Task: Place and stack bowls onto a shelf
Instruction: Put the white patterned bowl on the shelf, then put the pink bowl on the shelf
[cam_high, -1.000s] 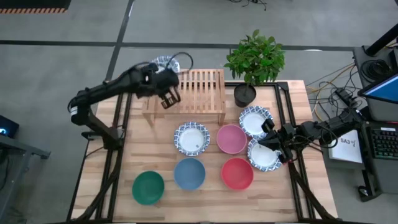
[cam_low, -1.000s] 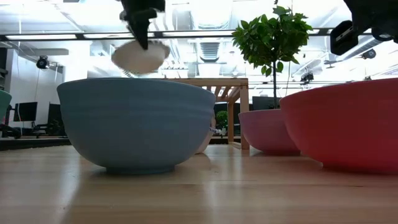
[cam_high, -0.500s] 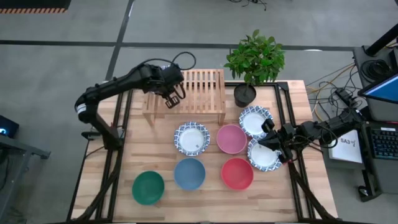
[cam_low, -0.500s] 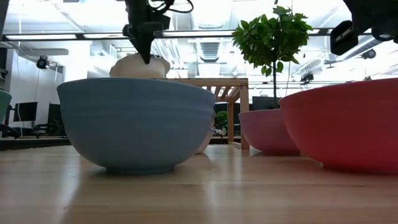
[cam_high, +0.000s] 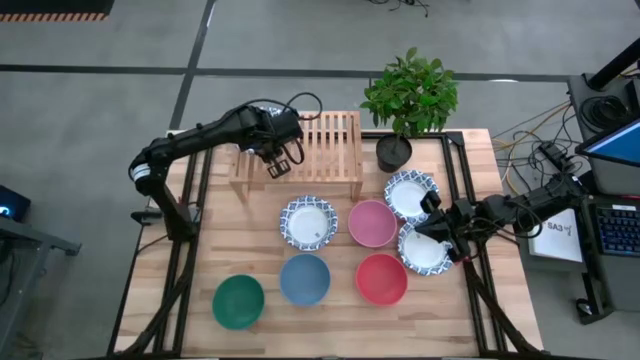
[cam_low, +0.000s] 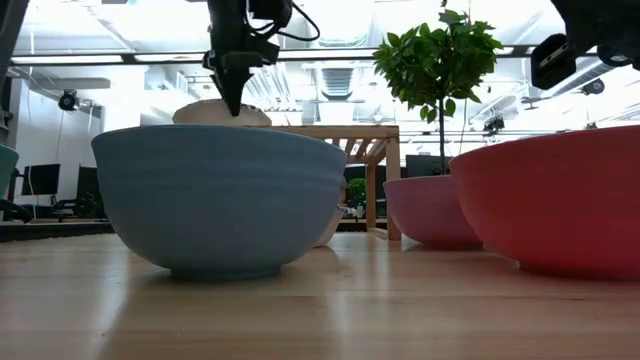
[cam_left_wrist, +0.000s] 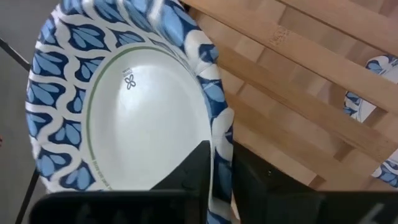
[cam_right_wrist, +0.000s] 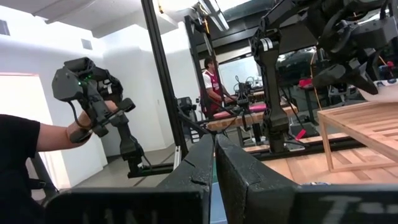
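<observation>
The left gripper (cam_high: 279, 163) pinches the rim of a patterned bowl (cam_left_wrist: 124, 106) sitting on the shelf (cam_high: 325, 140) just under it, while the right gripper (cam_high: 437, 222) sits closed and empty by the bowls (cam_high: 410, 195) at the table's right side.

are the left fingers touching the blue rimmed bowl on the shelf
Touching. The left wrist view shows the rim of the patterned bowl pinched between the left gripper's fingers, over the shelf slats.

Blue-rimmed white bowl (cam_left_wrist: 130, 118) rests upright on the slatted shelf (cam_left_wrist: 298, 106).
</observation>
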